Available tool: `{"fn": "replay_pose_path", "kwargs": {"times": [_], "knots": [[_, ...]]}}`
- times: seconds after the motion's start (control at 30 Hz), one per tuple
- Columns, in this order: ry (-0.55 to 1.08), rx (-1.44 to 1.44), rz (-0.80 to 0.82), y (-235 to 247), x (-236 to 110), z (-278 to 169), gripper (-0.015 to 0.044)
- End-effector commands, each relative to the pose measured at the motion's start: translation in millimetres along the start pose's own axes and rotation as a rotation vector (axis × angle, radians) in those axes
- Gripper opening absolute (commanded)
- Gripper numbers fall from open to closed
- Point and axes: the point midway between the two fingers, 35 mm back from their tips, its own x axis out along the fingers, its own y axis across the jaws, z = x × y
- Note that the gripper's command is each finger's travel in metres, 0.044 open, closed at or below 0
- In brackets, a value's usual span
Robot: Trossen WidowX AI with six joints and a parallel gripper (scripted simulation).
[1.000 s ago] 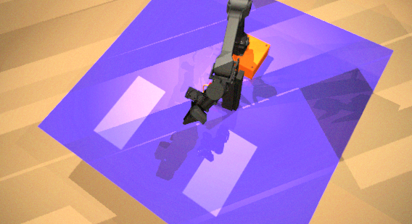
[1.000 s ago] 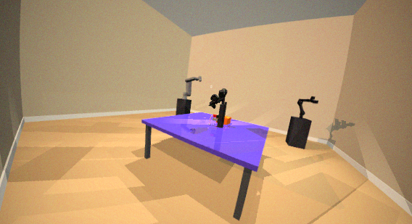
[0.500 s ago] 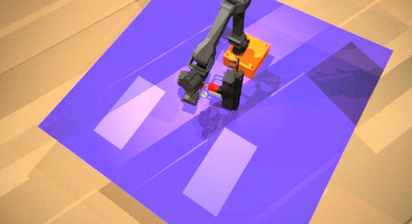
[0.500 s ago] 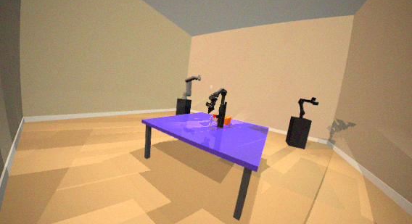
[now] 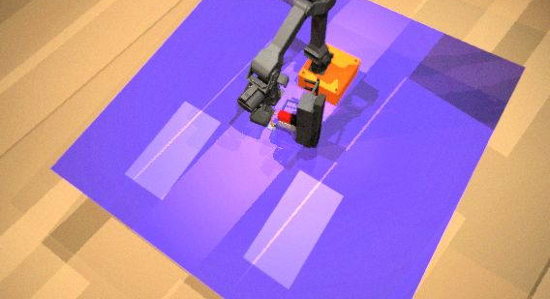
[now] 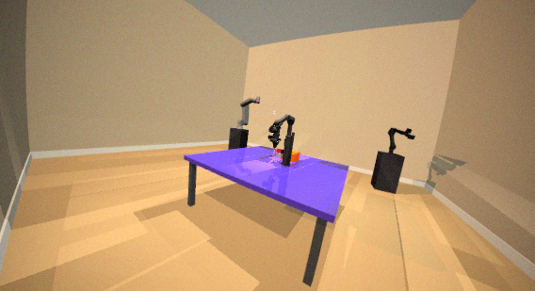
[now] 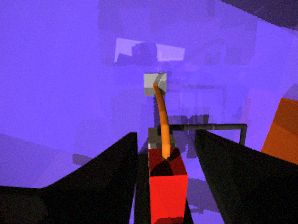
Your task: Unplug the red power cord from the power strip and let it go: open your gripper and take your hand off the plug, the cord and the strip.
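Observation:
The red plug [image 5: 285, 116] [image 7: 168, 197] sits against the tall black power strip [image 5: 306, 122] [image 6: 286, 153], which stands upright. Its orange cord [image 7: 162, 112] runs from the plug to a small pale block [image 5: 272, 127] [image 7: 154, 80] on the table. My gripper [image 7: 166, 138] [image 6: 275, 144] is partly open and points down above the plug. In the wrist view the plug shows between the two fingers, with gaps at both sides. Nothing is gripped. How the plug meets the strip is hidden in the wrist view.
A thin dark wire frame [image 7: 210, 127] [image 5: 290, 104] stands beside the plug. An orange box [image 5: 346, 67] [image 6: 295, 156] [image 7: 282, 127] is near the arm's base. Two other arms stand on black pedestals [image 6: 388, 170] [image 6: 238, 138] away from the purple table [image 5: 203, 222] [image 6: 301, 187].

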Motion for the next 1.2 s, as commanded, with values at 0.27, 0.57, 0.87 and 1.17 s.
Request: {"fn": "replay_pose_path", "kwargs": {"times": [0.27, 0.57, 0.87, 1.17], "knots": [[0.008, 0.002, -0.002, -0.7, 0.0, -19.3, 0.016], [0.01, 0.002, -0.002, -1.5, -0.1, -34.2, 0.016], [0.01, 0.002, -0.002, -2.1, 2.4, -39.9, 0.016], [0.01, 0.002, -0.002, -2.1, 11.9, -40.0, 0.016]]}}
